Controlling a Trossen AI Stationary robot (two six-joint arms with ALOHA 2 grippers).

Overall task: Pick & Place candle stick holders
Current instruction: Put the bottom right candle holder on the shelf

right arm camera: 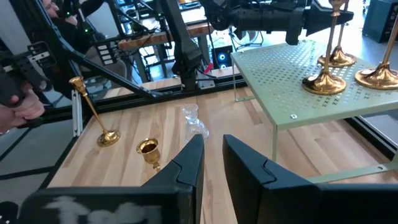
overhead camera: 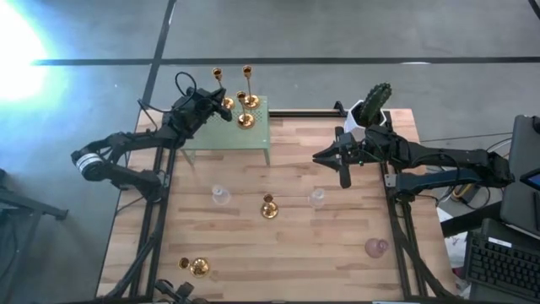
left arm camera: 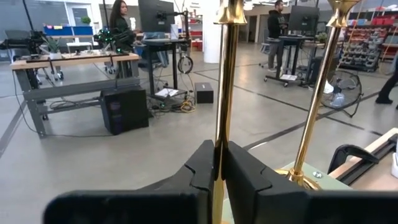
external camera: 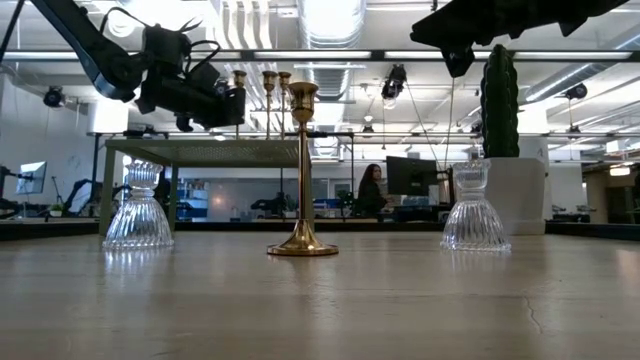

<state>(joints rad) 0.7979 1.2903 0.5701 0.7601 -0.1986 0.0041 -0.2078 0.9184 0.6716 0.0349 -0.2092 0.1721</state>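
Three tall gold candle stick holders [overhead camera: 245,118] stand on a green perforated stand [overhead camera: 253,142] at the far left of the table. My left gripper [left arm camera: 219,155] reaches level over the stand and is shut on one thin gold stem [left arm camera: 225,74]. A second gold holder [left arm camera: 314,106] stands just beside it. My right gripper [right arm camera: 213,155] hovers over the table right of centre [overhead camera: 325,158], narrowly open with nothing between its fingers. On the wood stand a short gold holder [overhead camera: 269,208], two clear glass holders [overhead camera: 220,195] [overhead camera: 317,198], a pinkish one [overhead camera: 376,247] and another gold one [overhead camera: 196,267]. My left gripper pinches the gold stem [left arm camera: 219,134] between its two fingers, partway up the stem. The fingers come level from the table's left side and lie across the stem. The holder stays upright; my own fingers hide its base.
A white pot with a green cactus [overhead camera: 371,110] stands at the far right, close behind my right arm. The green stand's legs [external camera: 107,190] rise from the table. A person's hand [right arm camera: 22,106] shows beyond the table's left side.
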